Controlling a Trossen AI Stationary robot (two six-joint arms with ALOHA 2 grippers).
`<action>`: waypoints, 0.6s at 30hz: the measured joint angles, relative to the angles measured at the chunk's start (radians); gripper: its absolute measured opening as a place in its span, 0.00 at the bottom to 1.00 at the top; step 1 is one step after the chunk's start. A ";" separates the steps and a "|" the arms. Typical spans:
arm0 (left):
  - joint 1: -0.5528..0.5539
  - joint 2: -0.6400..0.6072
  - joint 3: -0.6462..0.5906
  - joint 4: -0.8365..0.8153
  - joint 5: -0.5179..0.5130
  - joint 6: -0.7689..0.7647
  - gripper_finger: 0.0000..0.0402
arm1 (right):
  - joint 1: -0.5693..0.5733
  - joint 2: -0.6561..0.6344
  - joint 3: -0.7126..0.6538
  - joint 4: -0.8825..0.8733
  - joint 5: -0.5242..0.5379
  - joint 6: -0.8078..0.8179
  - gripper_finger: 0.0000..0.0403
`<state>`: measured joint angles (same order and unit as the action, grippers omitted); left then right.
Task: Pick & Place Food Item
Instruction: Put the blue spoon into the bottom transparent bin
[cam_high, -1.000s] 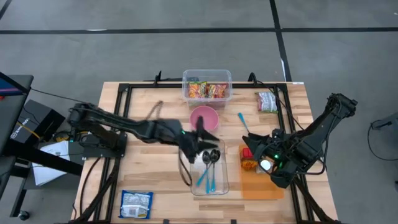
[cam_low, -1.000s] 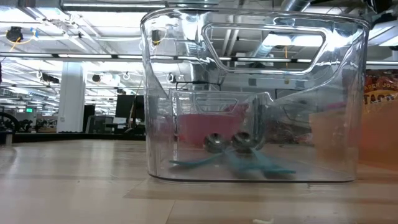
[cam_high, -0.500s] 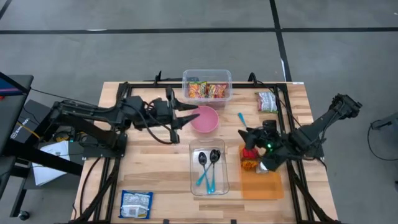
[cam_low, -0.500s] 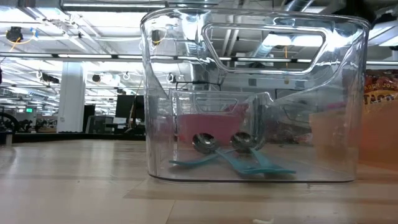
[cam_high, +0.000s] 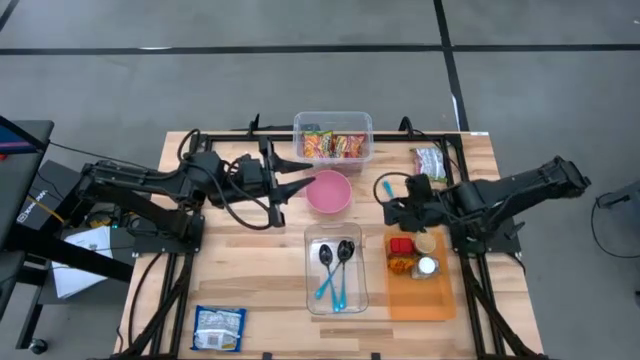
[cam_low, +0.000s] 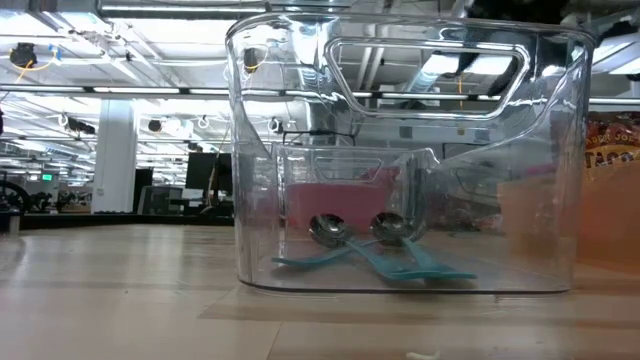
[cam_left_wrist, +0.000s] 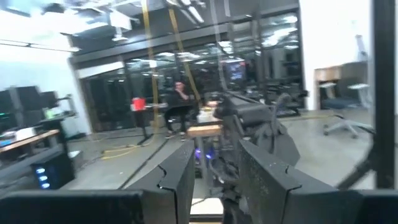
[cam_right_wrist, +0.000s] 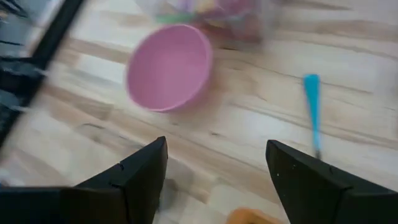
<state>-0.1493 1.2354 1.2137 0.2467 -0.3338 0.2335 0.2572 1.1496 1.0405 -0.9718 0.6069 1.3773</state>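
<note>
From above, the right pincer (cam_high: 392, 212) hangs just past the red snack (cam_high: 402, 246) on the orange board (cam_high: 420, 300), wide open and empty. The left pincer (cam_high: 300, 182) waits by the pink bowl (cam_high: 328, 191), part open and empty.

Low down, the clear box (cam_low: 405, 150) with spoons (cam_low: 365, 250) shows.

The right wrist sees open fingers (cam_right_wrist: 140, 171), no snack.

Pink bowl (cam_high: 328, 192), three spoons (cam_high: 335, 268) in clear bin (cam_high: 312, 296), loose teal spoon (cam_high: 388, 193)

Matt pale wood table (cam_high: 240, 270), clear glossy plastic bin (cam_low: 400, 150), smooth pink plastic bowl (cam_high: 328, 192).
</note>
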 joint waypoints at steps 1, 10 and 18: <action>0.000 -0.001 0.000 0.004 -0.019 0.000 0.28 | -0.022 0.000 0.000 -0.020 -0.017 0.000 0.66; 0.000 0.000 0.000 0.002 -0.168 0.001 0.28 | -0.282 0.008 0.000 -0.159 -0.228 -0.153 0.66; 0.000 0.000 0.000 -0.001 -0.207 -0.002 0.28 | -0.502 0.088 0.000 -0.170 -0.336 -0.408 0.66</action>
<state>-0.1490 1.2350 1.2137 0.2456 -0.5412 0.2312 -0.2444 1.2376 1.0400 -1.1413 0.2704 0.9691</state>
